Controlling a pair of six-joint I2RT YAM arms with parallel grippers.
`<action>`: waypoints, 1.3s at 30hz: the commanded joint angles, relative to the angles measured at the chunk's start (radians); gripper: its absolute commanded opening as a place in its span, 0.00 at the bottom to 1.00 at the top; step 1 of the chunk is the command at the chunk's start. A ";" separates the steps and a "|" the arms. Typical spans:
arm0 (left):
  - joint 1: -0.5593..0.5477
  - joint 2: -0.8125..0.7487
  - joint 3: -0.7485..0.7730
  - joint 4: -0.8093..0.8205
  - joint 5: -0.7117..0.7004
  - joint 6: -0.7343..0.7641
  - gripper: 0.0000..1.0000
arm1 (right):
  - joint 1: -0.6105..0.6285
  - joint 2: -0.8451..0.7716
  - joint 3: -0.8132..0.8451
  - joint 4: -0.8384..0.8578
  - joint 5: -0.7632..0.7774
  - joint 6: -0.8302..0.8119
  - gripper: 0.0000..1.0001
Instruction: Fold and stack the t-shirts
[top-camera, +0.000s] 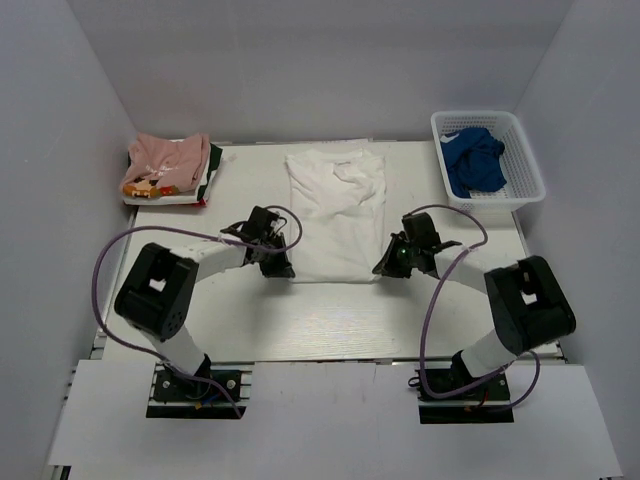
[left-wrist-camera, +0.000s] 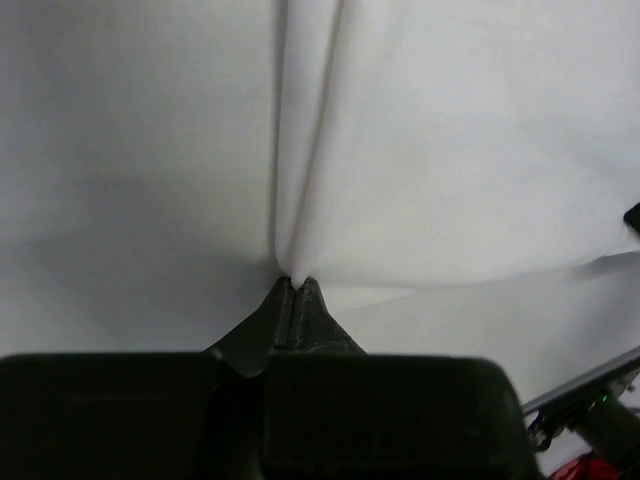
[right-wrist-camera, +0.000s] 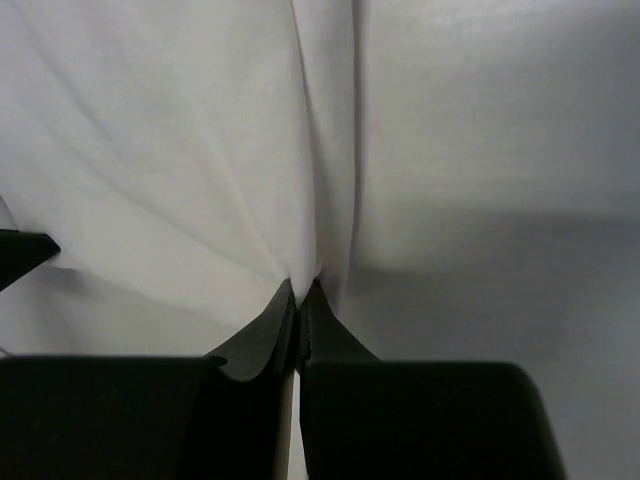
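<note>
Pinching the near corners of a large white cloth t-shirt (top-camera: 335, 205), flat on the pale bench (top-camera: 330, 320) ahead, with left claw (left-wrist-camera: 295, 283) and right claw (right-wrist-camera: 300, 288). Probably gripped so for folding the hem away.

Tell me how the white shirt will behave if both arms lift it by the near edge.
Probably floppy: the white shirt lies flat and bunches into creases where the left fingers and right fingers pinch it. It would likely sag between the two grips. It looks thin, so probably light.
</note>
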 joint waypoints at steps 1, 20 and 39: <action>-0.028 -0.165 -0.088 -0.040 0.006 0.010 0.00 | 0.013 -0.125 -0.053 -0.097 -0.042 -0.028 0.00; -0.106 -0.612 0.086 -0.249 -0.159 -0.031 0.00 | 0.042 -0.580 0.213 -0.486 -0.012 -0.123 0.00; 0.063 0.158 0.847 -0.290 -0.456 0.077 0.00 | -0.113 0.163 0.810 -0.368 -0.001 -0.120 0.00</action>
